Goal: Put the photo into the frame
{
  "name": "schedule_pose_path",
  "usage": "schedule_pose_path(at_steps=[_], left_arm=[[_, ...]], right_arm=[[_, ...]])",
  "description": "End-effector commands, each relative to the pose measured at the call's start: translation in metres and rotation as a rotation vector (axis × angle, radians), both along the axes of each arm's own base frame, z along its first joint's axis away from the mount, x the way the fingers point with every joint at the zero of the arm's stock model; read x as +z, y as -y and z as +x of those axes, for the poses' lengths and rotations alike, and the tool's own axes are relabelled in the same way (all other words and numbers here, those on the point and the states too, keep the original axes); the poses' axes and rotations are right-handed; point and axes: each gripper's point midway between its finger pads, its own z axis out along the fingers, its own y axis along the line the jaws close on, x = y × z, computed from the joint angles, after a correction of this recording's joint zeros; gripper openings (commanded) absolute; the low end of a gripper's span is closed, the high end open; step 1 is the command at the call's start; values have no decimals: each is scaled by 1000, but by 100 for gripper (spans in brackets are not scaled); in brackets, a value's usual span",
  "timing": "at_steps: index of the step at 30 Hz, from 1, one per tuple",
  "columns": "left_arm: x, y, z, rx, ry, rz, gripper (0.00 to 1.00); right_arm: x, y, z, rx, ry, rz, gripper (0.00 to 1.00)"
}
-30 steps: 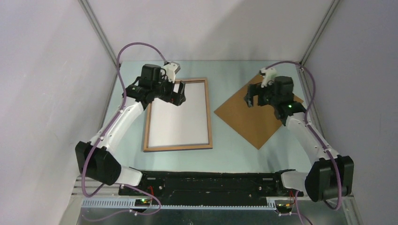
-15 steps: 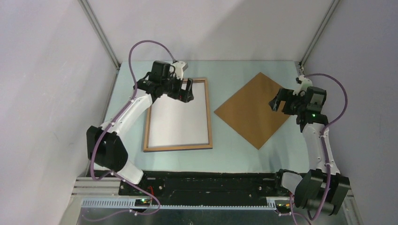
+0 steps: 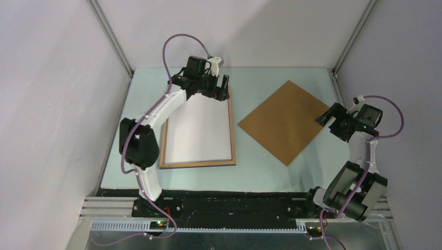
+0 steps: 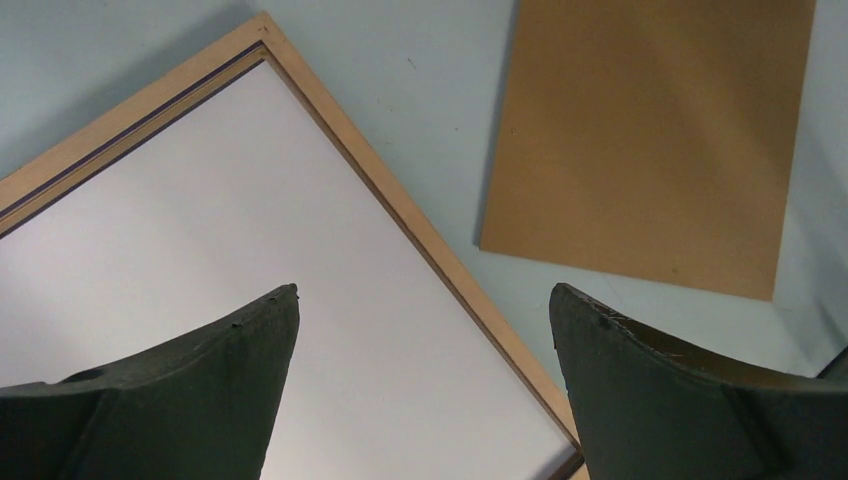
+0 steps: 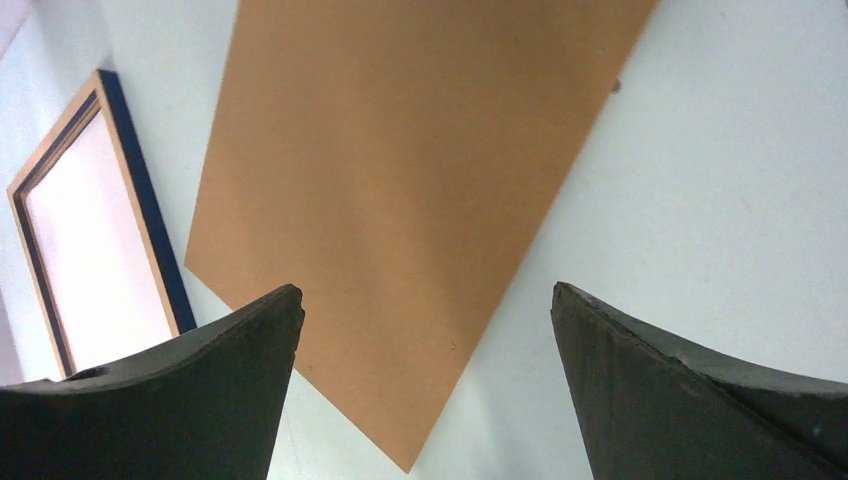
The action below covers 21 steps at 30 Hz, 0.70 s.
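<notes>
The frame [image 3: 198,164] lies flat on the left half of the table [image 3: 250,172], its long rails running from near edge to far edge and its wood-brown face up. The photo [image 3: 199,130] sits inside it with the plain white reverse showing, so the rails enclose a smooth, matte white rectangle. The left gripper [image 3: 223,89] hangs over the frame's far right corner with its jaws spread wide and nothing between them. In the left wrist view the two dark fingers [image 4: 230,370] straddle the frame's right rail, and the white sheet fills the space beneath the left one. That rail is thin, pale and straight-grained, with a narrow dark line along its inner lip where the sheet meets it. In the right wrist view the outer side of the frame reads dark blue. A backing board [image 3: 284,122], a flat, solid, cardboard-brown rectangle with sharp corners and a dull, even surface, lies on the right half of the table. It is turned like a diamond and sits apart from the frame, with a strip of pale blue-green tabletop between them. The right gripper [image 3: 327,115] is near the table's right edge, just beside the board's right corner and well apart from the frame. Its jaws are also spread wide and empty.
</notes>
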Motion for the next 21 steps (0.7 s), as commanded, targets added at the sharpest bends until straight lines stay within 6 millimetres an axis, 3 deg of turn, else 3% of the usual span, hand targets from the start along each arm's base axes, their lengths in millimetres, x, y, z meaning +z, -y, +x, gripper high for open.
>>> schedule_pose_path(at_steps=[1,4,5,6,7,8,9,10,11,12,13,15,16,21], left_arm=[[8,24,19,-15,21,-43,100],[-12,39,30,-12,-28,-51,100],[-7,44,34,-12,-29,-75,100],[-21,50,37,-15,-58,-74,100],[-17,57,39,-19,-61,-97,100],[-31,62,42,-19,-88,-94,100],[-25,70,45,-22,-87,-117,100],[-38,76,48,-22,-113,-118,100],[-32,86,50,-28,-111,-144,100],[-46,92,52,-27,-141,-144,100],[-40,102,53,-34,-145,-171,100],[-65,117,54,-36,-208,-185,100],[-61,123,54,-44,-213,-207,100],[-89,145,47,25,-409,-304,100]], right_arm=[[-18,13,-6,-47,-59,93,98],[-24,24,-12,-81,-62,118,98],[-27,24,-14,-82,-64,126,98],[-28,27,-15,-91,-60,126,98],[-31,26,-17,-92,-63,131,98],[-34,26,-18,-94,-64,132,98],[-37,25,-18,-94,-65,136,98],[-40,24,-18,-94,-66,141,98],[-44,24,-18,-94,-76,149,98],[-47,22,-18,-92,-84,153,97],[-53,22,-18,-94,-102,160,97],[-64,22,-18,-99,-135,168,97],[-67,22,-18,-103,-145,171,96],[-85,20,-18,-108,-194,215,95]])
